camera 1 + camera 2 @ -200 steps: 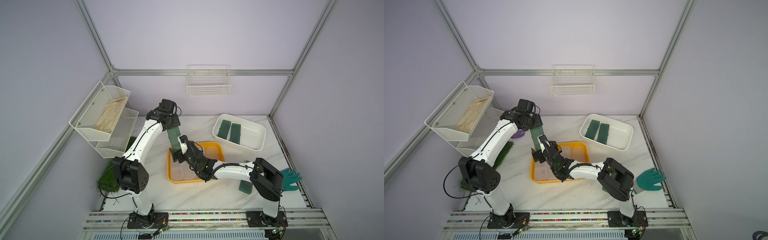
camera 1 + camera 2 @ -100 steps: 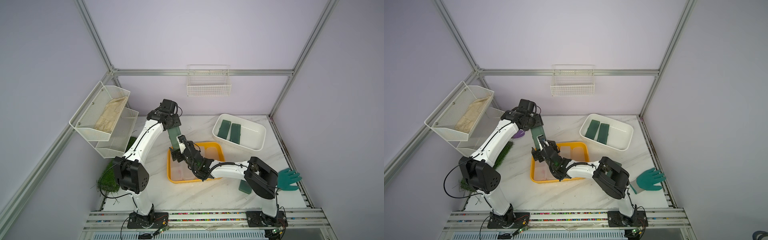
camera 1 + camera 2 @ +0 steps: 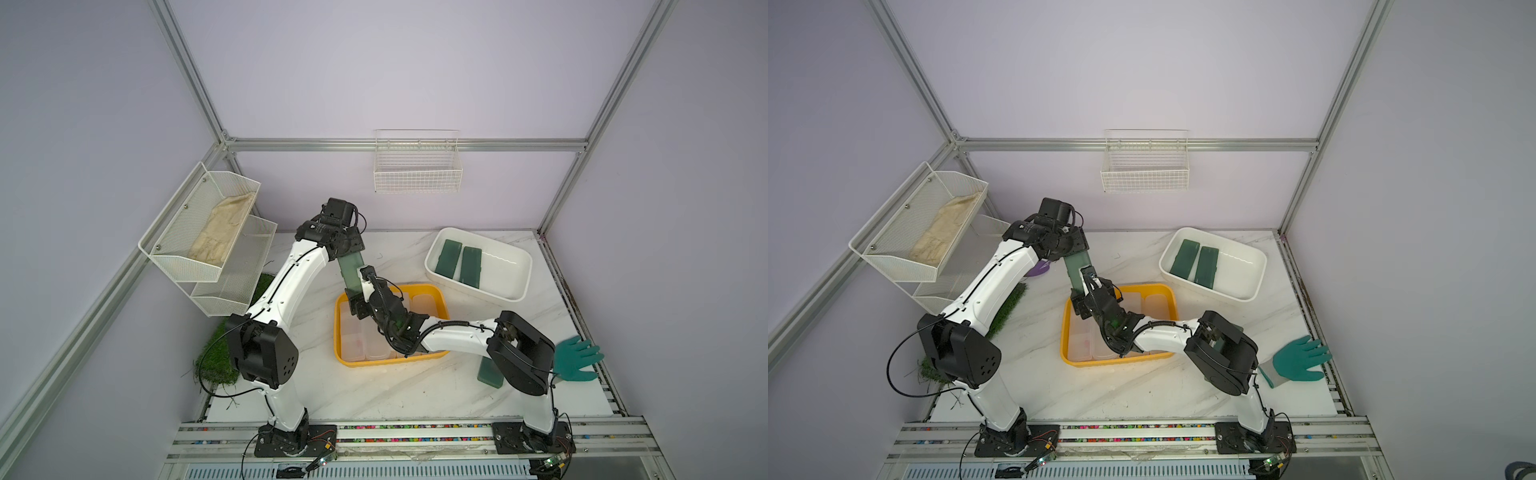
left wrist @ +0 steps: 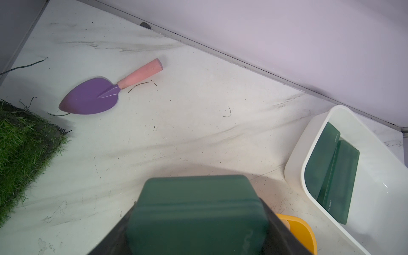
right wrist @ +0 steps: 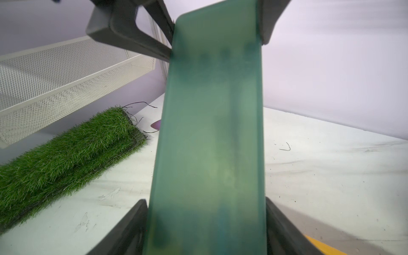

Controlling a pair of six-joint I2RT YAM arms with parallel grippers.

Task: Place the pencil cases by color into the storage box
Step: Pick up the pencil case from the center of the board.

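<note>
A dark green pencil case (image 3: pixel 352 272) (image 3: pixel 1077 268) hangs tilted above the table at the yellow tray's far left corner. My left gripper (image 3: pixel 348 254) (image 4: pixel 196 229) is shut on its upper end. My right gripper (image 3: pixel 362 287) (image 5: pixel 205 225) is shut on its lower end, both fingers flat against the green pencil case (image 5: pixel 212 132) (image 4: pixel 198 205). The white storage box (image 3: pixel 517 266) at the back right holds two green cases (image 3: pixel 449 257) (image 3: pixel 470 267). Frosted clear cases (image 3: pixel 365 338) lie in the yellow tray (image 3: pixel 341 332). One more green case (image 3: pixel 489 374) lies by the right arm's base.
A purple trowel with a pink handle (image 4: pixel 92 97) lies near the back left, beside a grass mat (image 3: pixel 220 353). White mesh shelves (image 3: pixel 208 224) hang on the left wall and a wire basket (image 3: pixel 417 166) on the back wall. A teal glove (image 3: pixel 577 359) lies at the right edge.
My right gripper has reached up to the hanging green case and its jaws have shut on the lower end. The left arm has stayed put, holding the case.
</note>
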